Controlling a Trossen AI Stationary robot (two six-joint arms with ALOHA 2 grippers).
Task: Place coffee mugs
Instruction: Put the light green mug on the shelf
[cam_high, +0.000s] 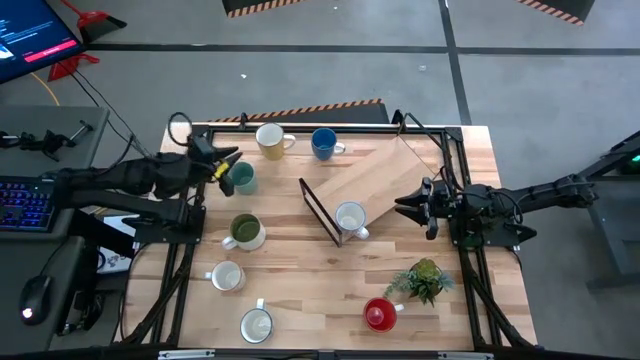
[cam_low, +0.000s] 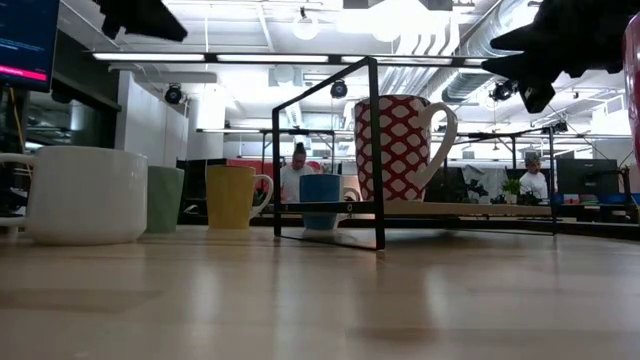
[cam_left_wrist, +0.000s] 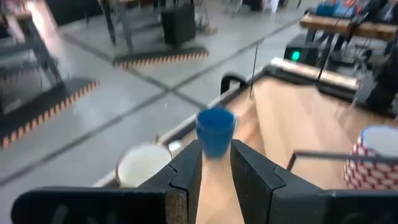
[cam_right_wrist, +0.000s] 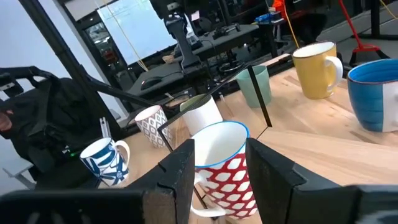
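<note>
Red-patterned mug (cam_high: 350, 217) on the sloped wooden rack (cam_high: 375, 180). Right gripper (cam_high: 405, 206) just beside it, empty, jaws moderately parted; left gripper (cam_high: 228, 160) above the teal mug (cam_high: 241, 177), narrowly parted, empty. Advance level, straddle mug body, then close.

Grey floor (cam_high: 400, 60) with hazard-striped edging (cam_high: 310, 108), lit monitor (cam_high: 30, 35), keyboard (cam_high: 25, 200), ceiling lights (cam_low: 305, 28), exposed ducts (cam_low: 440, 40)

I see one mug (cam_high: 351, 219) on the tilted board (cam_high: 375, 180) at frame centre, two mugs (cam_high: 272, 139) along the upper edge, four down the left side, and a plant (cam_high: 424, 279) at lower right beside another mug (cam_high: 380, 314).
</note>
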